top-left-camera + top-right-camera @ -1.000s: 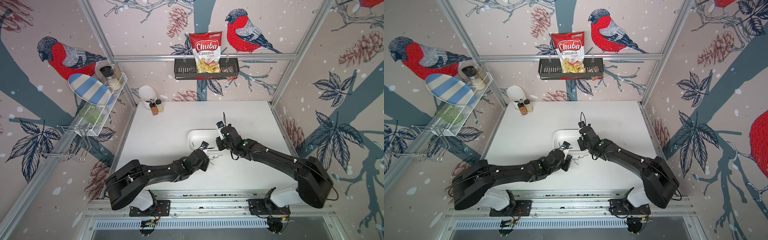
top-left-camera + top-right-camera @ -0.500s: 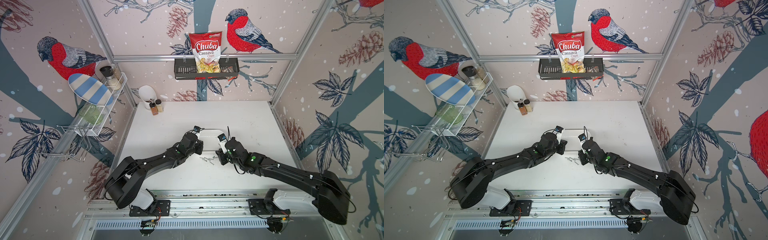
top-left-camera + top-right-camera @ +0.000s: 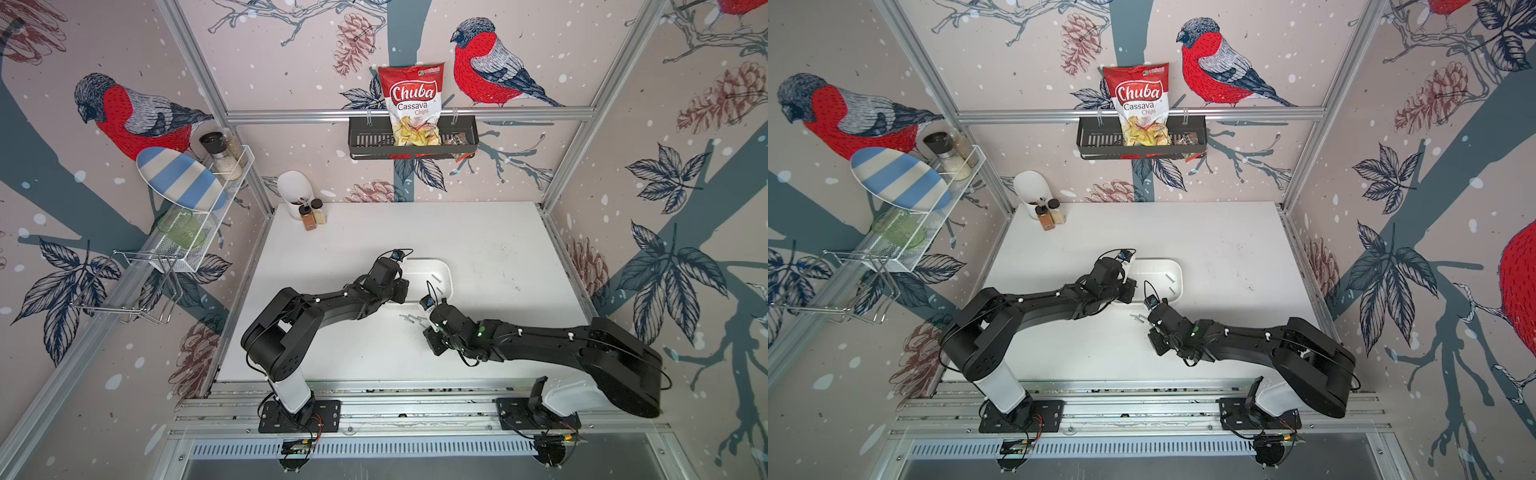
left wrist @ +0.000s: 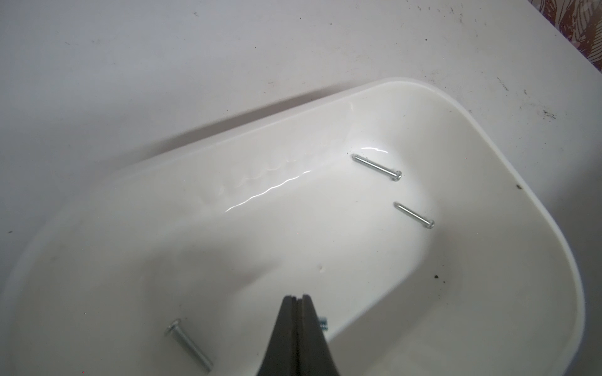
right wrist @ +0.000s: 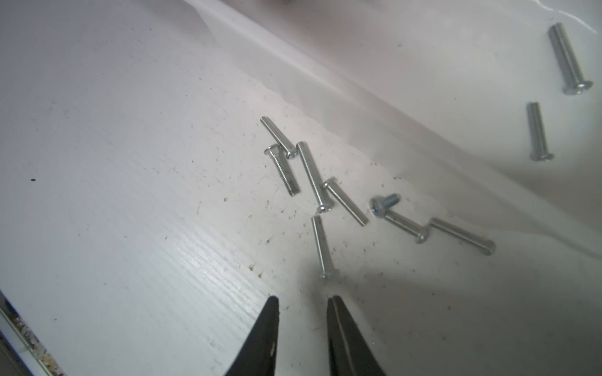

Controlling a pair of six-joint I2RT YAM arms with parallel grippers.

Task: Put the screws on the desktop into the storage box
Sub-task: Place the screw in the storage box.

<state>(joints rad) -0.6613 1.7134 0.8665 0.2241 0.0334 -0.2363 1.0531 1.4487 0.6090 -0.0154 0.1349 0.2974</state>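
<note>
The storage box [image 3: 441,266] [image 3: 1174,266] lies mid-desktop [image 3: 478,232]. My left gripper [image 4: 296,297] hangs over the box's left part [image 3: 404,291], jaws shut together. A threaded screw end [image 4: 323,324] shows from behind one finger; I cannot tell if it is gripped. Three screws lie in the box [image 4: 376,167] [image 4: 413,215] [image 4: 189,345]. Several screws [image 5: 312,175] [image 3: 411,319] [image 3: 1138,318] lie loose on the desktop just in front of the box [image 5: 423,65]. My right gripper [image 5: 303,299] [image 3: 428,326] stands open, empty, just short of the nearest screw [image 5: 322,247].
Two spice jars [image 3: 312,216] and a white cup [image 3: 293,189] stand at the back left corner. A black wall basket [image 3: 411,143] holds a chips bag. A wire rack [image 3: 199,208] hangs on the left wall. The desktop's front edge [image 5: 19,341] is near my right gripper.
My left arm went from the loose screws to above the box, and its jaws closed fully. My right arm drew back from the box to the near side of the loose screws.
</note>
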